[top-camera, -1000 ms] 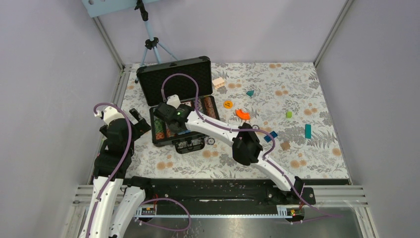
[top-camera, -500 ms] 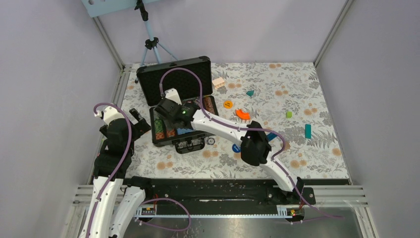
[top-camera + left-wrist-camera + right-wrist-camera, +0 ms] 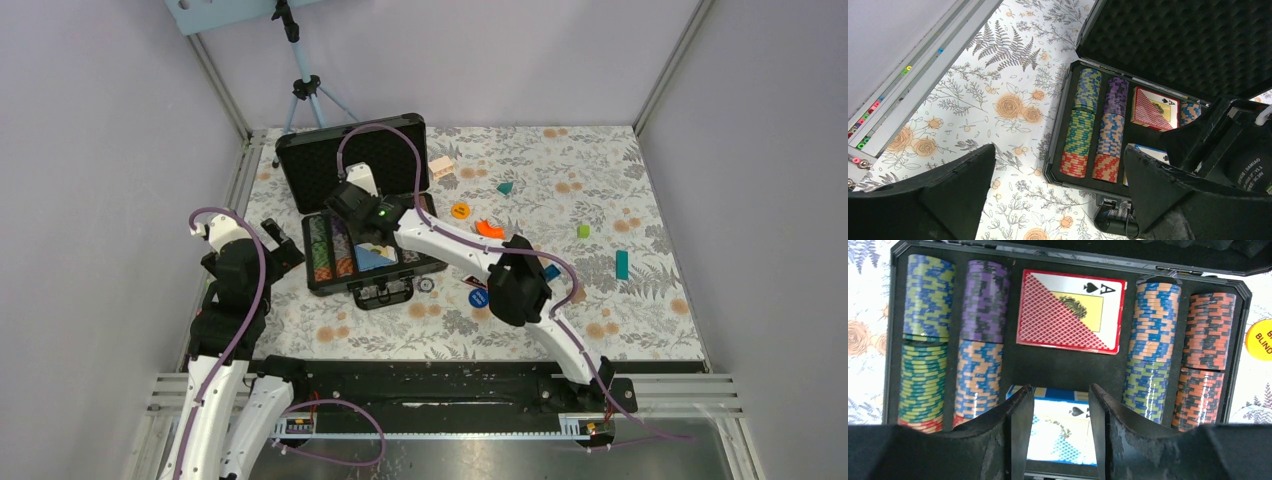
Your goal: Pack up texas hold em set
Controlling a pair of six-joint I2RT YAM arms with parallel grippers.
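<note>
The black briefcase [image 3: 312,283] of the texas hold em set lies open at back left, its foam-lined lid [image 3: 350,152] raised. Striped chip rows [image 3: 928,335] fill both sides, with a red card deck [image 3: 1069,310] in the middle. A blue card deck [image 3: 1060,432] lies in the front middle slot. My right gripper [image 3: 1060,388] hovers above the blue deck, open and holding nothing. It sits over the case middle [image 3: 368,236]. My left gripper [image 3: 1059,149] stands wide open and empty, left of the case [image 3: 285,250]. Small discs, orange [image 3: 460,211] and blue [image 3: 477,297], lie on the cloth.
An orange curved block [image 3: 489,230], teal blocks [image 3: 622,265] [image 3: 506,187], a green cube [image 3: 583,231] and a wooden piece [image 3: 441,165] are scattered right of the case. A tripod [image 3: 305,90] stands behind the lid. The case handle [image 3: 380,295] faces the arms.
My right gripper has drawn back from the left chip rows toward the lid, uncovering the chips and the blue deck lying in its slot. The left arm has stayed put.
</note>
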